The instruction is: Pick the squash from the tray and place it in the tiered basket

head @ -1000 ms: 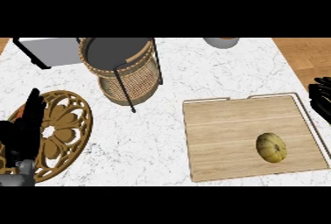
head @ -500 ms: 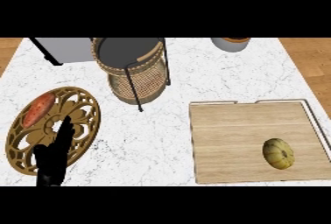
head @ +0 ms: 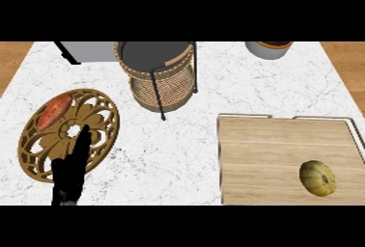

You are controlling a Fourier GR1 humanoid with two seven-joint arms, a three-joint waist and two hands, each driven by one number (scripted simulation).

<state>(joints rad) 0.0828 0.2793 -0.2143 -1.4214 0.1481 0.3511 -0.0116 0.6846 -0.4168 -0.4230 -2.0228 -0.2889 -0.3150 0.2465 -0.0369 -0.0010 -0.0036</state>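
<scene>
Squash (head: 318, 178): one, on wooden tray (head: 271, 154)
Tiered basket (head: 161, 77): one
Left hand (head: 70, 176): one, fingers straight and close together, holding nothing

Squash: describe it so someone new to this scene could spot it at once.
On the white counter, look to the wooden tray at the right. Near its lower right corner lies the squash, the only thing on the tray. It is round, ribbed and yellow-green, unlike the long orange vegetable on the plate at the left.
</scene>
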